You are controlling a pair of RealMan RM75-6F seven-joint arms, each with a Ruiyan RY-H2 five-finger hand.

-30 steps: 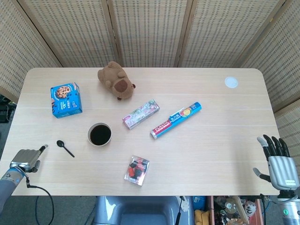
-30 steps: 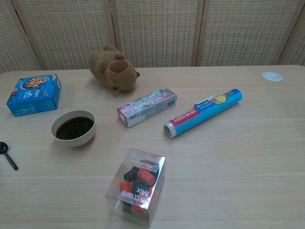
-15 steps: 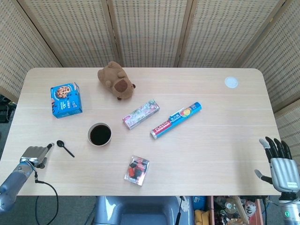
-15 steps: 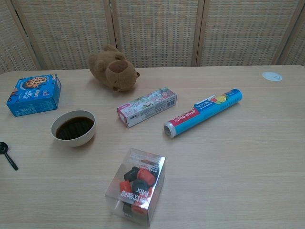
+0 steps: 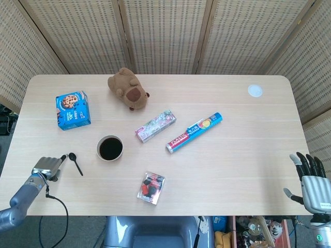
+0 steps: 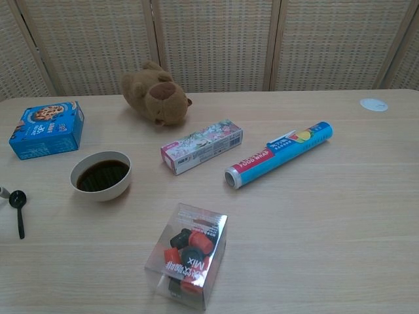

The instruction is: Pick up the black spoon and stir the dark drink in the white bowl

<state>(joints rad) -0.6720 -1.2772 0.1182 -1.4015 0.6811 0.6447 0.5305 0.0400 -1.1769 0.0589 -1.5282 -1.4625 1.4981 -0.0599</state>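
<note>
Head view, near edge of the table [image 5: 232,175]: the left hand [image 5: 47,166] lies at the lower left, its fingers [image 5: 58,161] extended together toward about 2 o'clock and holding nothing. Whether the foremost fingertip touches the black spoon [image 5: 75,163] or stops just short of it cannot be told.

The spoon lies flat on the table, directly at 3 o'clock from the left hand. Its bowl end is nearest the fingertips; the handle runs away toward about 5 o'clock, so the long axis is roughly 11 to 5 o'clock. In the chest view the spoon [image 6: 18,210] appears at the far left edge, with only a pale fingertip visible beside its bowl.

The right hand [image 5: 312,183] hangs off the table's lower right corner, fingers spread and empty, well apart from the spoon. The left hand is judged the only practical one for the pickup.

Farther in, the white bowl [image 5: 109,148] with the dark drink [image 6: 102,175] stands at about 2 o'clock from the spoon, near it but apart. A grasp would need to close on the handle, which lies beyond the bowl end as seen from the fingers, so they must pass over or around the bowl end first.

Farther still: a clear candy box [image 5: 151,187], a patterned box [image 5: 155,125], a blue roll [image 5: 194,132], a blue cookie box [image 5: 73,109], a plush toy [image 5: 127,88].
</note>
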